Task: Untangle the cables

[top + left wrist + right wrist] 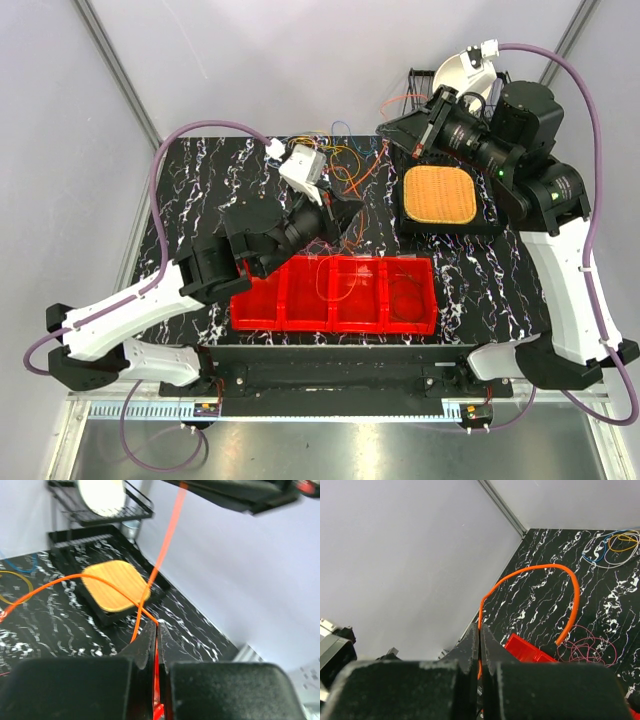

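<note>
An orange cable (167, 540) is stretched in the air between my two grippers. My left gripper (156, 626) is shut on one stretch of it, high over the table's middle (345, 215). My right gripper (480, 628) is shut on another stretch, higher up at the back right (395, 125). From the right jaws the orange cable (572, 587) arcs down toward the table. Several other cables lie in loose loops at the back of the table (335, 150): blue, yellow and white ones (612, 547) and a maroon one (587, 649).
A red divided tray (300, 300) sits at the near middle of the black marbled table (190, 200). A black tray with a woven mat (438, 193) lies at the right. A wire rack holding a white plate (462, 70) stands at the back right corner.
</note>
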Available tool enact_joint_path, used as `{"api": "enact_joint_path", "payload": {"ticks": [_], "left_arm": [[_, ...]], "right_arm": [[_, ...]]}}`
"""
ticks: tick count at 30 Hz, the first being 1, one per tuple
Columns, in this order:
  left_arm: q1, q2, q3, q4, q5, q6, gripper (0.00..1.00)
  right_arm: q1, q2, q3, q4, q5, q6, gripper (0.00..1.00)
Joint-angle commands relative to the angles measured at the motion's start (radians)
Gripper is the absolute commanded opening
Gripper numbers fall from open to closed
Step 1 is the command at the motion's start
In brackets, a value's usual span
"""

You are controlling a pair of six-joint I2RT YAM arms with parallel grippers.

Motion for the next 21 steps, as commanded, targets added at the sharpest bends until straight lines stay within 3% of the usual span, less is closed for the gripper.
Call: {"api": "enact_joint_path", "payload": {"ticks": [1, 8, 13, 21], "left_arm": [[-0.031, -0.003, 0.066, 0.018, 0.083, 0.008, 0.0], [-0.085, 0.007, 0.172, 0.02, 0.147, 0.051, 0.0], [-0.088, 0.008, 0.071, 0.102, 0.147, 0.049, 0.0], [-0.088, 0.097, 0.089, 0.116, 0.134, 0.063, 0.0]], "right_arm": [[-0.002, -0.037, -0.016, 0.011, 0.016, -0.003, 0.0], [0.0, -0.075, -0.094, 0.033, 0.008, 0.009, 0.0], [0.0, -0.12, -0.203, 0.056, 0.009, 0.012, 0.0], [0.0, -0.152, -0.306, 0.08, 0.012, 0.019, 0.0]]}}
